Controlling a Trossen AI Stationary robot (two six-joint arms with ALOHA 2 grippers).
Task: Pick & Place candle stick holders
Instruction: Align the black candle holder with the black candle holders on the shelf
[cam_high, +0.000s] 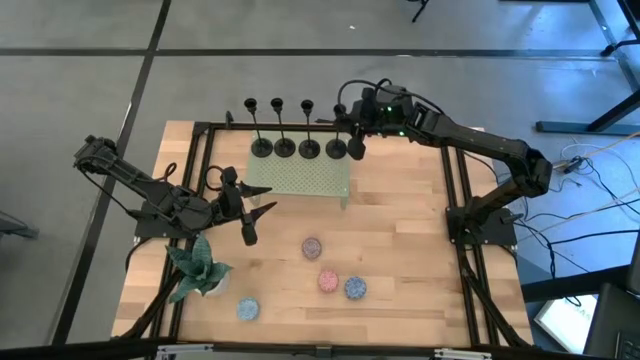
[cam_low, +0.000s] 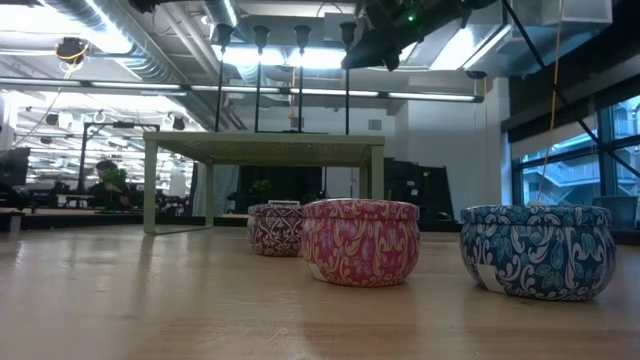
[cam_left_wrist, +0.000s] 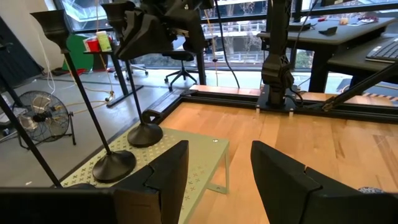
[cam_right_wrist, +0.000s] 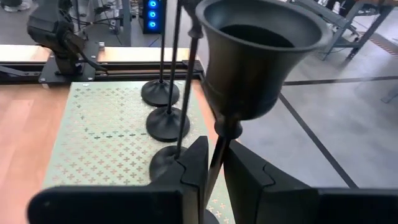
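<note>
Black metal sits between my right fingers: my right gripper (cam_right_wrist: 213, 177) is closed on the thin stem of the fourth candle stick holder (cam_right_wrist: 249, 56), just below its cup, at the far right end of the row. Its base (cam_high: 336, 149) rests on the pale green perforated stand (cam_high: 300, 180) near the stand's back right corner.

My left gripper (cam_left_wrist: 214, 171) hangs over the wooden table (cam_high: 400, 250) just beside the stand's left front corner, its fingers spread apart and holding nothing.

Counting the holders: four in all, standing upright in a line along the back edge of the stand, bases (cam_high: 262, 148) close together but apart. From my right wrist I see three other bases (cam_right_wrist: 168, 123) lined up beyond the one I grip.

Candle tins on the table: four, a dark pink patterned one (cam_high: 312, 246), a pink one (cam_high: 328, 280), a blue one (cam_high: 355, 288) just beside it, and a lighter blue one (cam_high: 248, 309) near the potted plant (cam_high: 195, 268), which is the only plant.
</note>
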